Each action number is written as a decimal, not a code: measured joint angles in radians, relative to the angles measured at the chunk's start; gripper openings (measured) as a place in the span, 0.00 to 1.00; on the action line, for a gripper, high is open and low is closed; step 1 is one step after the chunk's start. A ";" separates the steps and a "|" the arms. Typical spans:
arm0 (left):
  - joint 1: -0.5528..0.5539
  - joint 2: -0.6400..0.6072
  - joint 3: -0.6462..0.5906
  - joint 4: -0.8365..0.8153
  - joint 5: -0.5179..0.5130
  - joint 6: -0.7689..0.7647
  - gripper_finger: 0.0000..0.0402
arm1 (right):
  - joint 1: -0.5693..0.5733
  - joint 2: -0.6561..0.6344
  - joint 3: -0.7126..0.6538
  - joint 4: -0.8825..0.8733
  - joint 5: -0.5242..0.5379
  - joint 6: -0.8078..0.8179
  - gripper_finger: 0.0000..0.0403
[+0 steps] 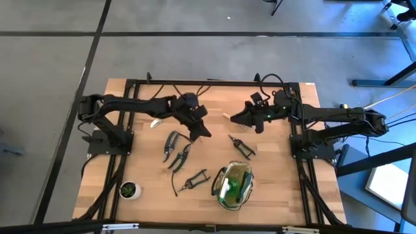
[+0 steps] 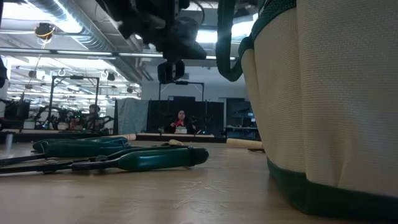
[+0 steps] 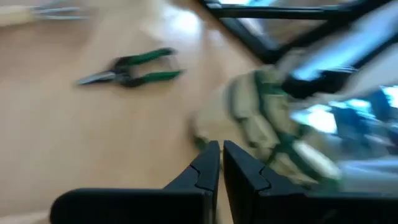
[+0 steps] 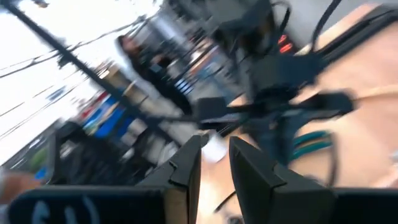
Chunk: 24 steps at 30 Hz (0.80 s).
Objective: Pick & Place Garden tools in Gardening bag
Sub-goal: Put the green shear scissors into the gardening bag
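The gardening bag [image 1: 233, 185] stands upright on its base near the table's front edge, right of centre; it fills the right of the low view [image 2: 329, 93]. Several pruning shears lie flat on the table: two [image 1: 174, 149] left of centre, one [image 1: 194, 179] beside the bag, one [image 1: 242, 146] behind it. A pale tool handle [image 1: 156, 122] lies under the left arm. My left gripper [image 1: 205, 133] hangs shut and holding nothing above mid-table, aimed at the bag [image 3: 267, 124]. My right gripper [image 1: 229, 118] hovers over the far middle, slightly open [image 4: 214, 155], with nothing between its fingers.
A small potted plant [image 1: 130, 190] stands at the near left corner. A wooden handle [image 2: 245, 144] lies far back on the table. Green-handled shears [image 2: 149, 158] lie left of the bag in the low view. A person [image 2: 180, 121] sits in the room beyond.
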 joint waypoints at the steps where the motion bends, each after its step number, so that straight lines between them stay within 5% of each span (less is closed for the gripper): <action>1: -0.022 -0.003 0.005 -0.008 -0.081 -0.006 0.01 | 0.000 0.000 0.000 0.001 -0.043 0.001 0.22; 6: -0.114 0.000 0.091 -0.323 -0.441 -0.111 0.00 | 0.004 -0.013 0.000 0.003 -0.221 0.026 0.21; 11: -0.168 0.001 0.165 -0.653 -0.626 -0.220 0.01 | 0.031 -0.048 0.000 0.004 -0.276 0.010 0.21; 19: -0.208 0.006 0.176 -0.886 -0.592 -0.434 0.03 | 0.062 -0.104 0.000 0.006 -0.278 -0.007 0.21; 24: -0.223 0.009 0.165 -0.917 -0.635 -0.526 0.15 | 0.077 -0.116 0.000 0.005 -0.277 -0.007 0.21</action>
